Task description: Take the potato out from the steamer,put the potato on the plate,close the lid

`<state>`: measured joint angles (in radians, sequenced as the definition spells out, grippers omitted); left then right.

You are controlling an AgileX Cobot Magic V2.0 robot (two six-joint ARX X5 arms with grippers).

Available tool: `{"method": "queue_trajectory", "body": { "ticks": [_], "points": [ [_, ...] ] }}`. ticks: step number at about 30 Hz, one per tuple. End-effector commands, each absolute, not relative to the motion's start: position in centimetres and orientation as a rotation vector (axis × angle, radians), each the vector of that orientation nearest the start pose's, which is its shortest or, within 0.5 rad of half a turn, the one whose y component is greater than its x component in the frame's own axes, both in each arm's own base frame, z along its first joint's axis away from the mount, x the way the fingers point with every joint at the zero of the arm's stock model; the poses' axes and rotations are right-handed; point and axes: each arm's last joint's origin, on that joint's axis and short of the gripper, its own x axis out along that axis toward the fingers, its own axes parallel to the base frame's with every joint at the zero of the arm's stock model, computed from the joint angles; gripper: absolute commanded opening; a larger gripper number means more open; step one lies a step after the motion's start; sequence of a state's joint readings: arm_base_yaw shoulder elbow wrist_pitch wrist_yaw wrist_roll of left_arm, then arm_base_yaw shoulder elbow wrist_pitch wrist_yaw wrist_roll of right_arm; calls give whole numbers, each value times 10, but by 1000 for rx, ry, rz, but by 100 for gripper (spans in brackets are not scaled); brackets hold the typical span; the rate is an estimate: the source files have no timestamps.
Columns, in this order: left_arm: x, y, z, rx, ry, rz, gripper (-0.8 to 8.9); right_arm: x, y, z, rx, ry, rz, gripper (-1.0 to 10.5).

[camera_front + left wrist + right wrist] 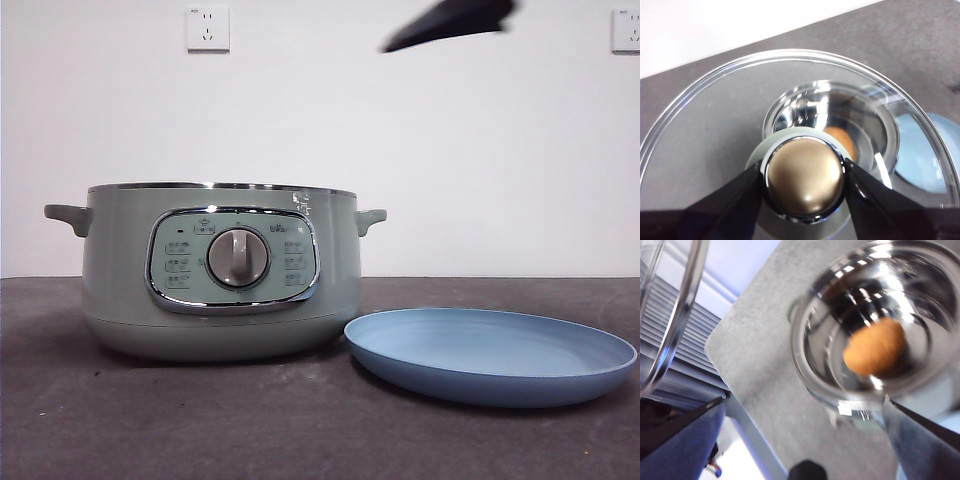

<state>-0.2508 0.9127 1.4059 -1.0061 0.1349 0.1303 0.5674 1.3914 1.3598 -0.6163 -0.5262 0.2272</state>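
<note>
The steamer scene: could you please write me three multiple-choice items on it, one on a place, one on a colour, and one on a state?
1. Where is the potato?
A. On the plate
B. Inside the steamer
C. On the table

2. What colour is the plate?
A. Blue
B. White
C. Red

3. What is the left gripper doing?
A. Hanging open over the plate
B. Gripping the potato
C. Shut on the lid's knob

Answers:
1 B: the right wrist view shows the orange lump in the steamer's shiny bowl.
2 A: the front view shows it matte blue and bare.
3 C: its jaws press both sides of the knob, with the glass lid held above the open pot.
</note>
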Motion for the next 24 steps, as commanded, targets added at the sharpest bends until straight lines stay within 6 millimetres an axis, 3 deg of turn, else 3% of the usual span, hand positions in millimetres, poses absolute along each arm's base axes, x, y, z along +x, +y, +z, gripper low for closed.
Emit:
{"method": "queue_trajectory", "body": {
  "ticks": [1, 7, 12, 17, 24],
  "points": [
    [107, -29, 440, 163, 441, -368, -9, 260, 197, 361, 157, 819, 951, 627],
    [72, -20, 439, 164, 438, -340, -9, 296, 252, 351, 52, 867, 889, 627],
    [56, -15, 438, 157, 427, -327, -9, 316, 288, 323, -23, 901, 813, 626],
    [50, -14, 437, 158, 428, -327, -8, 325, 307, 285, -150, 936, 726, 626],
    [50, -14, 437, 156, 435, -336, -9, 329, 321, 254, -246, 965, 667, 626]
  ]
}}
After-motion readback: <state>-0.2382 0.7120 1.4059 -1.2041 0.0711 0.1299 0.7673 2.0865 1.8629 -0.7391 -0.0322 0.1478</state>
